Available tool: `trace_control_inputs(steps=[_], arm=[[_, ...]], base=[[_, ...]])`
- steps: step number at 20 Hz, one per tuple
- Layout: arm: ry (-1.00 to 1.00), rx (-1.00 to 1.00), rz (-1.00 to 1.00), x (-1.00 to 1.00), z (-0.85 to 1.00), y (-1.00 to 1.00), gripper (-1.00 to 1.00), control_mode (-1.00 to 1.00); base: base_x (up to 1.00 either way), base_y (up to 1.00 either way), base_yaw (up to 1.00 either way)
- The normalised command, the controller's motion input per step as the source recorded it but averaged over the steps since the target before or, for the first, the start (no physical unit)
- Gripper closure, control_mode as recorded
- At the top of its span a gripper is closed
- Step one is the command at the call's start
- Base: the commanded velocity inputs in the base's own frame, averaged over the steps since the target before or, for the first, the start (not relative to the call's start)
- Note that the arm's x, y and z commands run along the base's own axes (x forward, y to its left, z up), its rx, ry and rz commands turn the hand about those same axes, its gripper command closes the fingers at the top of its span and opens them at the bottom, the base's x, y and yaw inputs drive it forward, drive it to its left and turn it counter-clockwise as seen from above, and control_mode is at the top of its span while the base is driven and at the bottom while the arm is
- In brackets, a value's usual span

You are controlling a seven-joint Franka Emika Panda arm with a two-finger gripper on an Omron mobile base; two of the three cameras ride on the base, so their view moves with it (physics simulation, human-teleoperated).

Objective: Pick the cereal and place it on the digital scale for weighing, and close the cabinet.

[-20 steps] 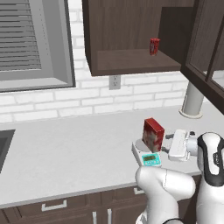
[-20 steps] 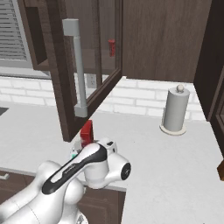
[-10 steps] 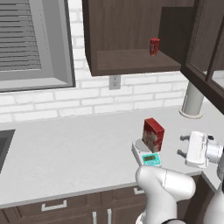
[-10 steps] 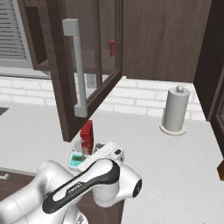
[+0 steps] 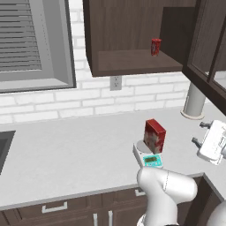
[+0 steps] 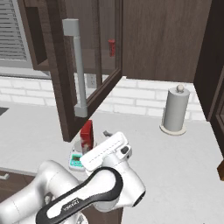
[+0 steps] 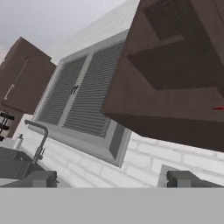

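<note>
Gripper: the gripper (image 5: 199, 133) is seen released, jaws spread wide and nothing between them, hanging at the right of the left base view above the surface (image 5: 66, 145).
Cereal: the cereal (image 5: 154, 136) is shown standing upright on the digital scale (image 5: 148, 155), its long axis vertical, so that part of the task is judged done.
Digital scale: the scale is set near the front edge of the surface, teal panel facing the robot.
Cabinet: the cabinet (image 5: 132, 35) is left open; its glass-panelled door (image 6: 89, 65) is swung out towards the robot, the silver bar handle (image 6: 75, 68) standing vertical on its free edge.
Key relation: in the right base view the door is seen up and to the left of the gripper (image 6: 106, 136), with the cereal just below the door's lower corner; the handle's long axis is upright.
Next move: a push on the door's outer face is judged to be called for, kept clear of the box.
Also in frame: a small red can (image 5: 155, 46) is left on the cabinet shelf; a paper towel roll (image 6: 176, 109) is stood by the brick wall.
</note>
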Motion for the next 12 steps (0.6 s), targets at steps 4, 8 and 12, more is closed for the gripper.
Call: trace_control_inputs(steps=[4, 8, 12], arm=[[-0.17, 0.0, -0.11, -0.66, 0.0, -0.46, -1.0, -1.0], [-0.09, 0.04, -0.07, -0.18, 0.21, -0.64, -1.0, -1.0], [-0.11, 0.09, -0.08, 0.0, 0.78, -0.48, -1.0, -1.0]], base=[[0.0, 0.0, 0.0], [0.0, 0.0, 0.0], [0.0, 0.0, 0.0]])
